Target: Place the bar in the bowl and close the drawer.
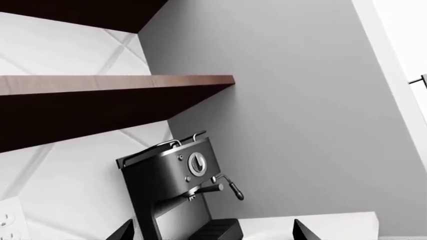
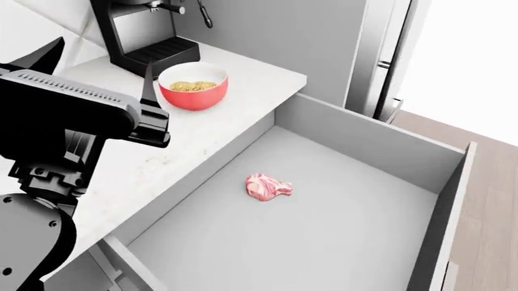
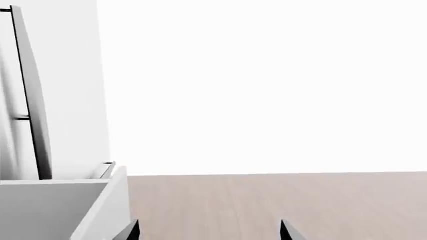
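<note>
While both jaws gape empty, bar [image 2: 193, 86] in bowl [image 2: 194, 97], axis unclear, drawer [image 2: 364, 145] open

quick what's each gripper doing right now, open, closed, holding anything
Left gripper: open, holding nothing, above the counter.
Right gripper: open, nothing between its fingertips.

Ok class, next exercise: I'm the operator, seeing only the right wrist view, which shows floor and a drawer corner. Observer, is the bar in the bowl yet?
Observer: Yes, the bar lies inside the bowl on the counter.
Operator: And the drawer?
Observer: The drawer stands wide open, with a raw meat piece on its floor.
Operator: The left gripper?
Observer: The left gripper is open and empty, facing the coffee machine.
</note>
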